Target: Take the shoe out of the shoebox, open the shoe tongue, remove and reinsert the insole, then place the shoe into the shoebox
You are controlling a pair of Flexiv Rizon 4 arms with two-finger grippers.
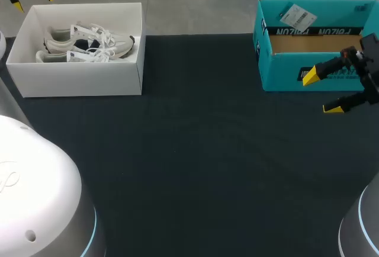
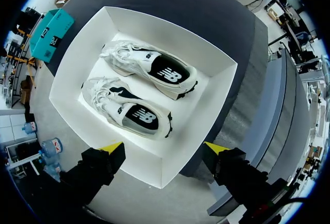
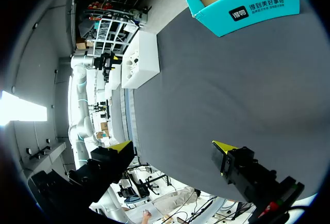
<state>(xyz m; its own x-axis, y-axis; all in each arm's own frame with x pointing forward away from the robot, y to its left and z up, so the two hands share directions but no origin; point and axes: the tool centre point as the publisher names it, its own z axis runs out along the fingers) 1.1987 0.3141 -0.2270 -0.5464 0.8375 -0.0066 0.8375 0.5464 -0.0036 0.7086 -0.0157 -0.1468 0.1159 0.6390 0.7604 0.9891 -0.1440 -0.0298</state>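
Lengthwise in shoebox (image 1: 77, 79), shoes (image 1: 112, 42) — toes rightward

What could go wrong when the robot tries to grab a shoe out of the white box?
1. The shoes lie close side by side in the white shoebox, so the open left gripper might pinch both or bump the second one.
2. Their loose laces and tongues could snag on a finger.
3. The gripper hangs over the box's corner, so coming straight down it might hit the rim.
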